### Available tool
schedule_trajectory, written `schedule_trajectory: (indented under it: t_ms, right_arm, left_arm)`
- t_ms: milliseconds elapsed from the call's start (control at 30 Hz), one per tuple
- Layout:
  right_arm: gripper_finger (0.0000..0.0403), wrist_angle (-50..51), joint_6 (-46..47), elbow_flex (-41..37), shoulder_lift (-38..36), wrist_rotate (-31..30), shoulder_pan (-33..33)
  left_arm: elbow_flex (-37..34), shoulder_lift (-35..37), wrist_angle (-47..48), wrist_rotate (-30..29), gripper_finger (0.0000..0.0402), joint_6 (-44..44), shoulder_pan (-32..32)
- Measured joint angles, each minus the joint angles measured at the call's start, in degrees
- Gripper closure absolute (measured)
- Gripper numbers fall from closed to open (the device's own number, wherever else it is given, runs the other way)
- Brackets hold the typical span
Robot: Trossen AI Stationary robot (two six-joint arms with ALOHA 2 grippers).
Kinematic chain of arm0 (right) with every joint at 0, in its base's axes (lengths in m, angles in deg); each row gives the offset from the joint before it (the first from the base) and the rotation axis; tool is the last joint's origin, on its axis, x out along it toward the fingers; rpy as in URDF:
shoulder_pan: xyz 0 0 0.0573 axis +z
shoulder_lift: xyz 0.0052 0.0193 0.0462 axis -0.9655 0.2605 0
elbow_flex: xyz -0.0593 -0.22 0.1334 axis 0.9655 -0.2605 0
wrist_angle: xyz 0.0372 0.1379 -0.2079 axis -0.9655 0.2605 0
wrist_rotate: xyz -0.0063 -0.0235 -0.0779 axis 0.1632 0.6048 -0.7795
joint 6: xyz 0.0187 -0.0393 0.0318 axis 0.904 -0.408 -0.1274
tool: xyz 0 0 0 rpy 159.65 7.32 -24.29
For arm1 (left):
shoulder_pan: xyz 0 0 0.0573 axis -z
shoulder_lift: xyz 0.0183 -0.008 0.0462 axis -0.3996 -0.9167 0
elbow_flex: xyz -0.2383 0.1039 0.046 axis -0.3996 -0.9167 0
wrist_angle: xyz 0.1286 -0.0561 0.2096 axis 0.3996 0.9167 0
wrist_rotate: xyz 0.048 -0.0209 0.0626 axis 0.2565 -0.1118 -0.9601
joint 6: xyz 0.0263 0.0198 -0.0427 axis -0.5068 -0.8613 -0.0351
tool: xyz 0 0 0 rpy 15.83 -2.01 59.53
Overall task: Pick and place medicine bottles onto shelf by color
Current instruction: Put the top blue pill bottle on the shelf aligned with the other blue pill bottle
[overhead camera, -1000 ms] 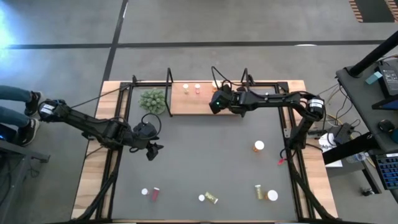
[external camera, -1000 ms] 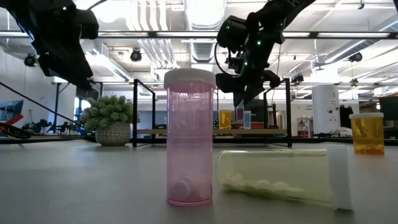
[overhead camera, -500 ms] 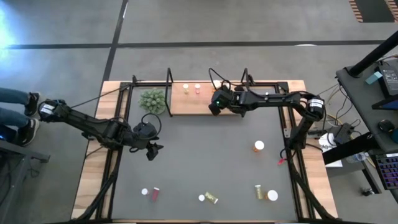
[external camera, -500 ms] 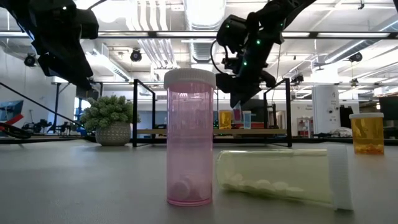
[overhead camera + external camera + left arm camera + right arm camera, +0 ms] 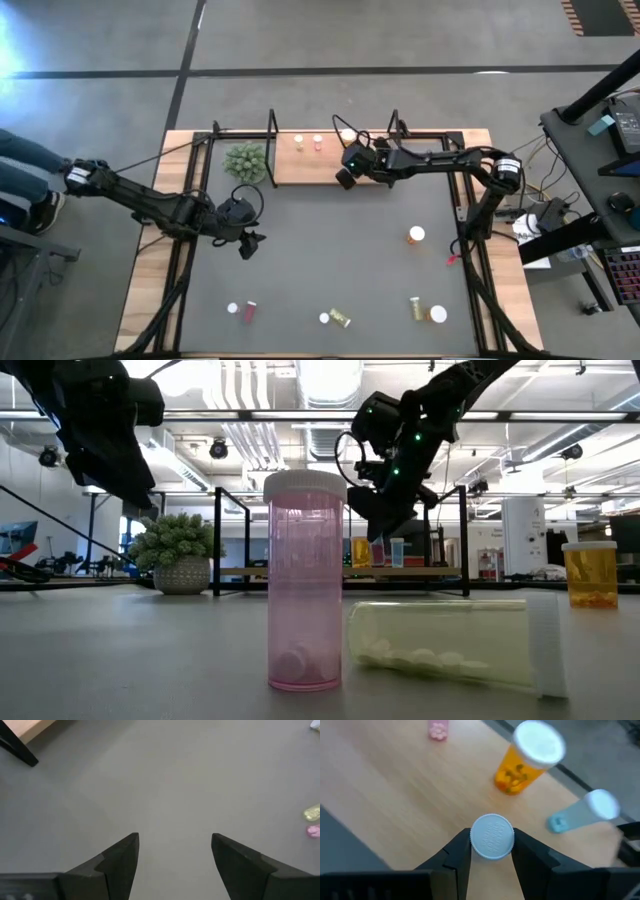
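The right gripper (image 5: 491,851) is clamped on the white cap of a pink bottle (image 5: 492,836), holding it upright over the wooden shelf (image 5: 310,168). On the shelf beyond stand an orange bottle (image 5: 527,757), a blue bottle (image 5: 580,812) and a pink bottle (image 5: 438,728). The right arm (image 5: 440,160) reaches across the counter (image 5: 330,250) toward the shelf. The left gripper (image 5: 175,857) hangs released over bare counter, fingers spread.
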Motion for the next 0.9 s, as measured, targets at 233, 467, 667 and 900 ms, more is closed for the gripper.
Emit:
schedule_trajectory:
  t_ms: [233,467,667,900]
  right_arm:
    - [0.0287,-3.62,1.34,-2.24,0.02,0.81,0.0]
    - [0.0278,-5.62,1.36,-3.31,-0.04,0.81,0.0]
    - [0.0275,-3.55,3.9,-1.32,0.0,3.21,0.0]
    - [0.0244,-1.99,3.93,0.03,0.0,4.67,0.0]
  left_arm:
    - [0.1,-0.45,-0.48,0.02,0.0169,-0.01,0.0]
    - [0.09,-0.36,-0.74,0.01,0.0169,-0.01,0.0]
    - [0.07,-0.36,-0.72,0.02,0.0169,0.02,0.0]
    - [0.07,-0.36,-0.76,0.02,0.0169,0.06,0.0]
